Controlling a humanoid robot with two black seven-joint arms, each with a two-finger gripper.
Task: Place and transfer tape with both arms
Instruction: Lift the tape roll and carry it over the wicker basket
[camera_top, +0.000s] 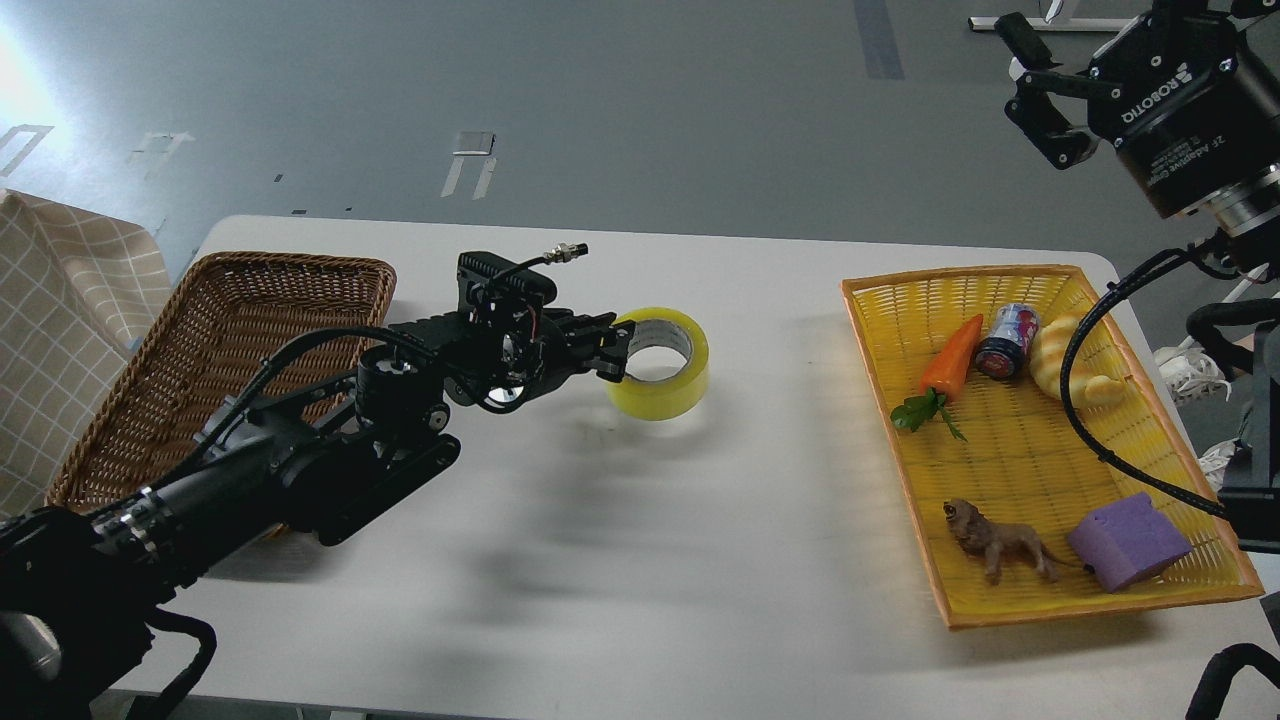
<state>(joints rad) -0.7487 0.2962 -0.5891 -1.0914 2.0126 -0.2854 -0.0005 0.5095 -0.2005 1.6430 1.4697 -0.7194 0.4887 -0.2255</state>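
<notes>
The tape (668, 378), a wide roll of translucent yellow tape with a grey-white core, hangs a little above the white table (640, 560) near its middle. My left gripper (612, 358) is shut on the roll's left wall, one finger inside the core and one outside. My left arm reaches in from the lower left. My right gripper (1040, 95) is raised high at the top right, beyond the table's far edge, open and empty.
A brown wicker basket (170, 400) lies at the left, partly behind my left arm. A yellow tray (1000, 590) at the right holds a toy carrot (950, 360), a small can (1008, 340), a bread toy (1065, 360), a toy lion (995, 545) and a purple sponge (1128, 542). A checked cloth (60, 300) lies at the far left.
</notes>
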